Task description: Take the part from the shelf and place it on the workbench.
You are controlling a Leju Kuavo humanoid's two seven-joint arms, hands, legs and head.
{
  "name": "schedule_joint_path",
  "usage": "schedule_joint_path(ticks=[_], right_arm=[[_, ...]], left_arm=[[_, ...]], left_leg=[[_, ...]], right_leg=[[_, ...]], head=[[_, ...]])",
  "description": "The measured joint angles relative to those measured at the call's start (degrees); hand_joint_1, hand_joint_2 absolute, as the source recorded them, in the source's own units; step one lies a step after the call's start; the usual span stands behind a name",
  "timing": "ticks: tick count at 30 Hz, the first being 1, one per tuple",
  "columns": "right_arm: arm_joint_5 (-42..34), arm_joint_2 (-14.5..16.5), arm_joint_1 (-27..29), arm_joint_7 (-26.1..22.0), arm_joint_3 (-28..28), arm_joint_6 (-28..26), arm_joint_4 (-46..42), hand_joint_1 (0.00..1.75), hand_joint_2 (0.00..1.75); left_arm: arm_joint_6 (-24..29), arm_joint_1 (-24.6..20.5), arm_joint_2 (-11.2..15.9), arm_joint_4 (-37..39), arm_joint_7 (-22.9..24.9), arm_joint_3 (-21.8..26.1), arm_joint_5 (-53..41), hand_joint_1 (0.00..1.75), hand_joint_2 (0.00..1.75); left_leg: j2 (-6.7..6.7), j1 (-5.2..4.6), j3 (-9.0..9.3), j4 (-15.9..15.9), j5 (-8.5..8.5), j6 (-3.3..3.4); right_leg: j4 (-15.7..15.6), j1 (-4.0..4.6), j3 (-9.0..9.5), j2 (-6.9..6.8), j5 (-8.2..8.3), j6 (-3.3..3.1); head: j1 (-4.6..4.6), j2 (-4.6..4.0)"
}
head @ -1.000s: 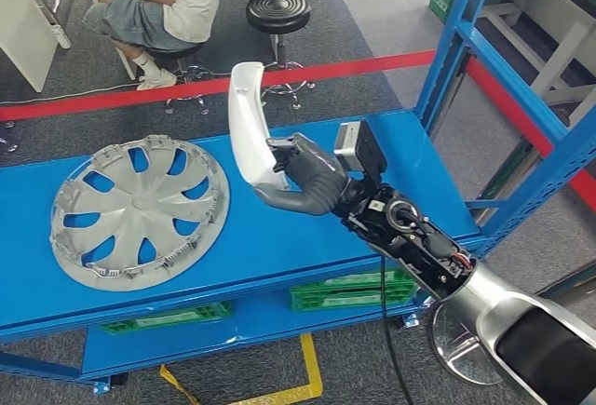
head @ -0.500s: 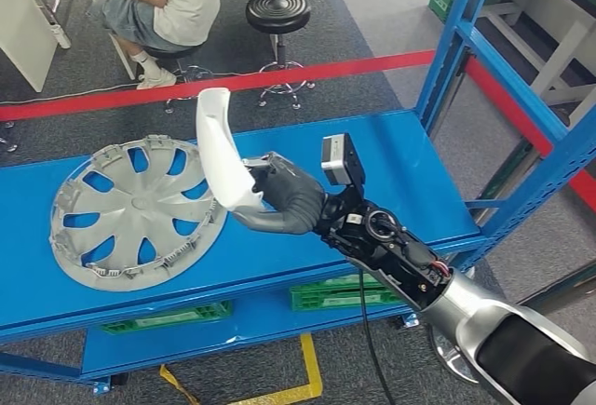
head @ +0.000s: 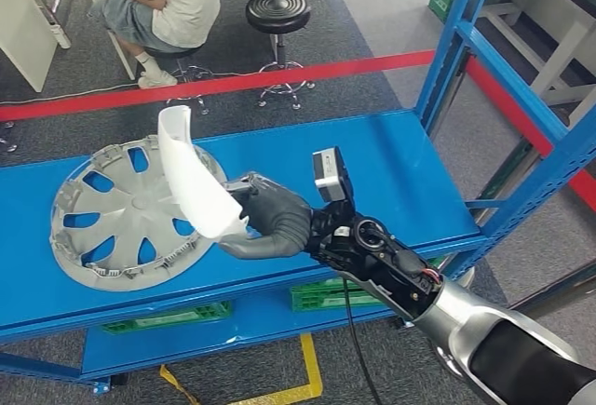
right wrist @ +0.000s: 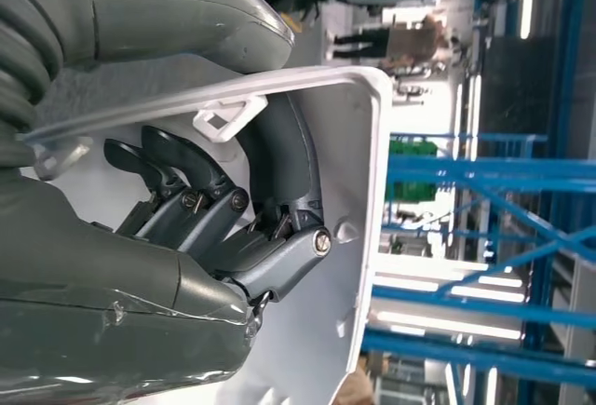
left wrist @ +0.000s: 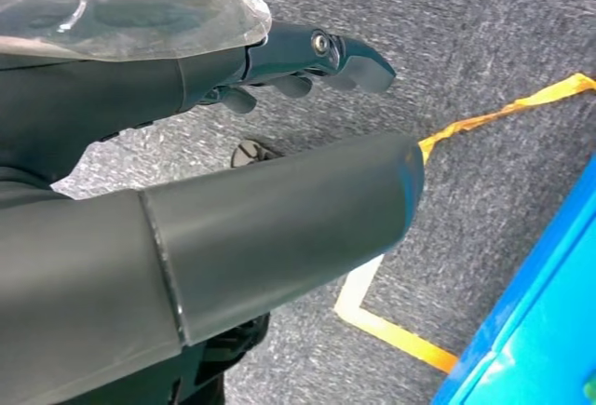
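A curved white plastic part [head: 191, 179] is held by my right hand [head: 270, 221] above the blue workbench [head: 337, 158], its upper end over the rim of the grey wheel cover [head: 133, 211]. In the right wrist view the dark fingers [right wrist: 210, 214] curl inside the white part [right wrist: 337, 200] with the thumb outside it. My left hand [left wrist: 210, 200] hangs over grey carpet, fingers apart, holding nothing.
A grey wheel cover lies flat on the workbench's left half. Blue shelf uprights [head: 456, 37] stand at the right. Behind red tape [head: 295, 74] a person [head: 165, 0] sits on a stool beside a black stool [head: 278, 9]. Green crates [head: 351, 289] sit on the lower level.
My right hand has carried the white part leftward and lower, from mid-bench to over the wheel cover's right edge, tilting it further.
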Motion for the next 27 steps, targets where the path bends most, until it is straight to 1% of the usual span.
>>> schedule_joint_path(ticks=[14,22,26,27], right_arm=[[-1.25,0.12,0.21,-0.34,2.34,3.82,-3.53,1.75,1.75],[-1.25,0.14,0.22,-0.34,3.21,4.6,-5.0,1.75,1.75],[-1.52,0.14,0.23,-0.62,3.56,5.88,-5.82,1.74,1.75],[-1.84,0.14,0.23,-0.78,3.61,6.33,-6.03,1.74,1.75]], left_arm=[[0.37,-0.37,-0.24,0.0,-0.27,0.01,-0.44,0.0,1.75],[1.07,-0.6,-0.43,0.0,-3.2,0.06,0.1,0.0,1.75],[1.35,-0.9,-0.52,0.0,-6.81,0.16,0.71,0.0,0.0],[1.19,-0.98,-0.53,0.0,-7.33,0.2,0.87,0.0,0.0]], left_leg=[[0.0,0.0,0.0,0.0,0.0,0.0],[0.01,0.0,0.0,0.0,0.0,0.0],[0.01,0.0,0.0,0.0,0.0,0.0],[0.01,0.0,0.0,0.0,0.0,0.0]], right_leg=[[0.0,0.0,-0.01,0.0,0.0,0.0],[0.0,0.0,-0.01,0.0,0.0,0.0],[0.0,0.0,-0.02,0.0,0.0,0.0],[0.0,0.0,-0.01,0.01,0.0,0.0]], head=[[0.0,0.0],[0.0,0.0],[-0.01,0.0],[-0.01,0.0]])
